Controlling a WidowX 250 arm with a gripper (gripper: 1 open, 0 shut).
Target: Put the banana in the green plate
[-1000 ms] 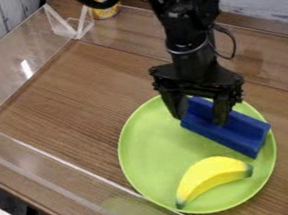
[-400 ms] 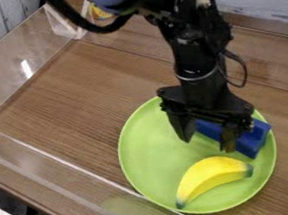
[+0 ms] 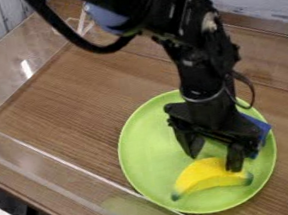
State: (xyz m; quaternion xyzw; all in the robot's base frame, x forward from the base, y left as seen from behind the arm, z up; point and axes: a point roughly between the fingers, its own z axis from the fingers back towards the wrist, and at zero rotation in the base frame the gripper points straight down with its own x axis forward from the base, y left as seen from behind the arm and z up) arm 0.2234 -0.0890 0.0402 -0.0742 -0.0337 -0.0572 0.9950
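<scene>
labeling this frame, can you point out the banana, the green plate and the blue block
banana (image 3: 205,181): camera view, on its yellow middle.
green plate (image 3: 145,152): camera view, on bare left surface.
blue block (image 3: 254,130): camera view, on the corner showing right of the gripper.

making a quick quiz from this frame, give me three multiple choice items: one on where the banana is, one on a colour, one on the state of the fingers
1. Where does the banana lie?
A. on the wooden tabletop
B. on the green plate
C. on the blue block

2. What colour is the block behind the gripper?
A. blue
B. red
C. white

3. How do the fingers stand?
A. shut on the banana
B. shut on nothing
C. open, just above the banana

Answers: 1 B, the banana rests on the plate's near part. 2 A, blue shows beside the arm. 3 C, the fingers are spread apart over the banana, not gripping it.
</scene>
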